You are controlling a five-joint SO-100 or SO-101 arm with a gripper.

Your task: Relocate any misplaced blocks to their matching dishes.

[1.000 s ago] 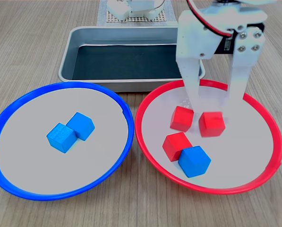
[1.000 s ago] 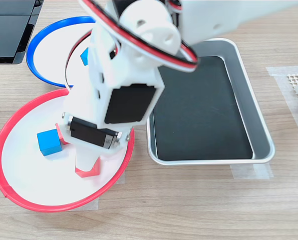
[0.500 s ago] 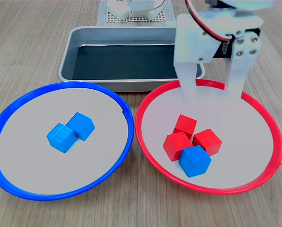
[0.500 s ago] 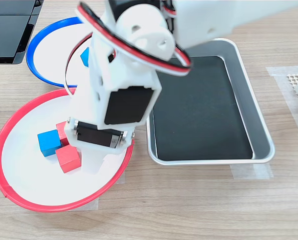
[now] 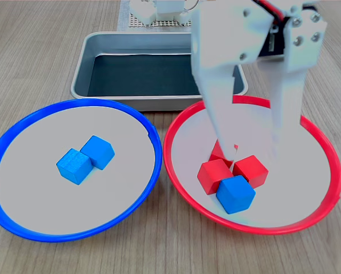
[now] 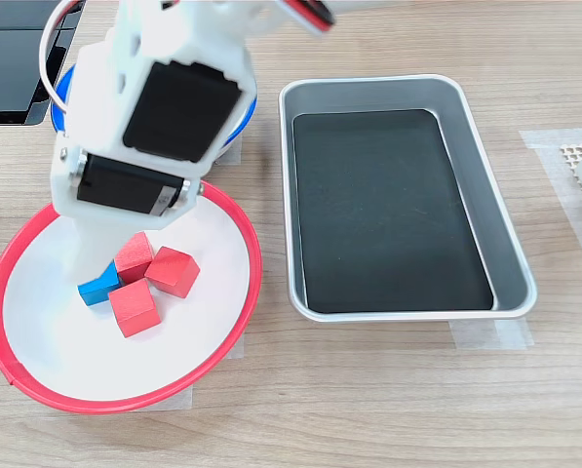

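Where red cubes [image 5: 233,168] cluster, blue cube [image 5: 235,194] in red-rimmed dish [image 5: 324,197].

In the first exterior view the gripper [image 5: 255,147] is cut off by the top edge, so the arm above it is out of sight. One of its fingers [image 5: 219,114] covers most of the rear red block [image 5: 218,153] and a corner of the grey tray [image 5: 101,43]. The blue-rimmed dish [image 5: 21,123] runs slightly past this view's left edge.

In the second exterior view the arm's white body [image 6: 159,107] hides nearly all of the blue-rimmed dish and both blocks in it, and the fingertips cannot be made out. The blue block [image 6: 97,289] in the red-rimmed dish [image 6: 37,385] shows only partly behind the gripper. A dark object [image 6: 18,54] at this view's upper left is cropped and cannot be identified.
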